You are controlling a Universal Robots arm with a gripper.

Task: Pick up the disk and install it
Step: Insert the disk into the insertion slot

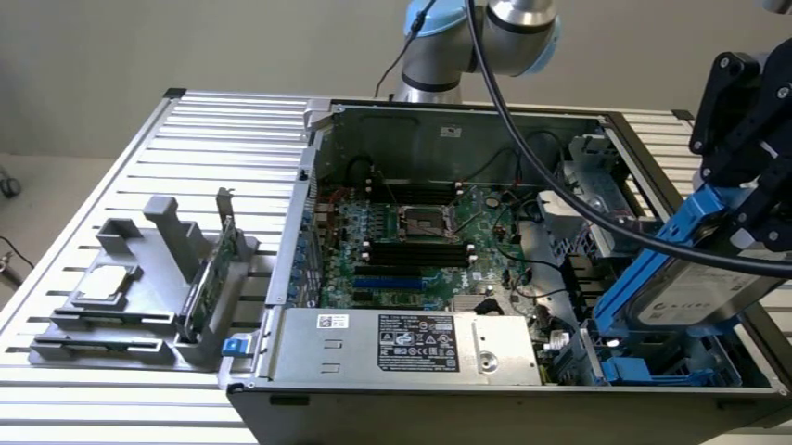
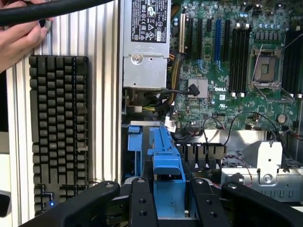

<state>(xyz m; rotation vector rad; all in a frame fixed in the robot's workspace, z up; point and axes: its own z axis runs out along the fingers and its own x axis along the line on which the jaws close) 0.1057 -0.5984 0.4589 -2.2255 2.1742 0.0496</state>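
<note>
The disk (image 1: 696,289), silver-grey with a white label and blue carrier rails, hangs tilted over the front corner of the open computer case (image 1: 325,167) on the exterior view's right. My gripper (image 1: 743,221) is opening around its upper end. In the wrist view my black fingers (image 2: 142,204) are on both sides of the blue carrier of the disk (image 2: 165,158). Its lower end points down toward the drive bay with blue rails (image 1: 662,373). The disk's lower edge sits just above or at the bay's mouth; I cannot tell whether they touch.
The motherboard (image 1: 421,243) and the power supply (image 1: 409,345) fill the case. A grey fixture (image 1: 148,278) on the slatted table holds a small square chip (image 1: 109,280) and a green card (image 1: 210,278). A keyboard (image 2: 59,132) lies beside the case, with a person's hand (image 2: 19,40) near it.
</note>
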